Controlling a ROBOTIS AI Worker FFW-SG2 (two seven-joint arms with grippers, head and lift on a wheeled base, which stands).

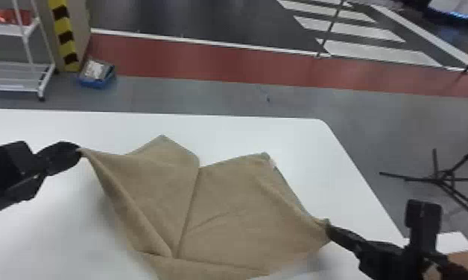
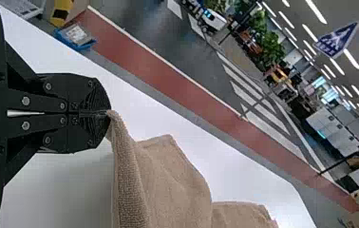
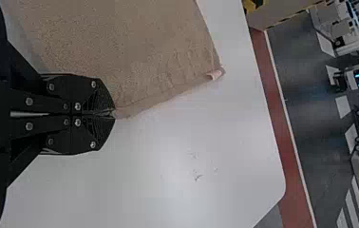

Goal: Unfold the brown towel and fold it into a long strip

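In the head view, holds the brown towel [image 1: 225, 208] at the lower middle of the frame, over the white table [image 1: 244, 130], with the left gripper [image 1: 79, 149] at the left and the right gripper [image 1: 328, 229] at the lower right. In the left wrist view, pinches a gathered corner between closed fingertips. In the right wrist view, clamps the edge likewise, near a small pale tag [image 3: 214, 75].

Brown towel [image 1: 229, 208], partly unfolded w/ creases, lies on table [image 1: 58, 238], corners lifted.
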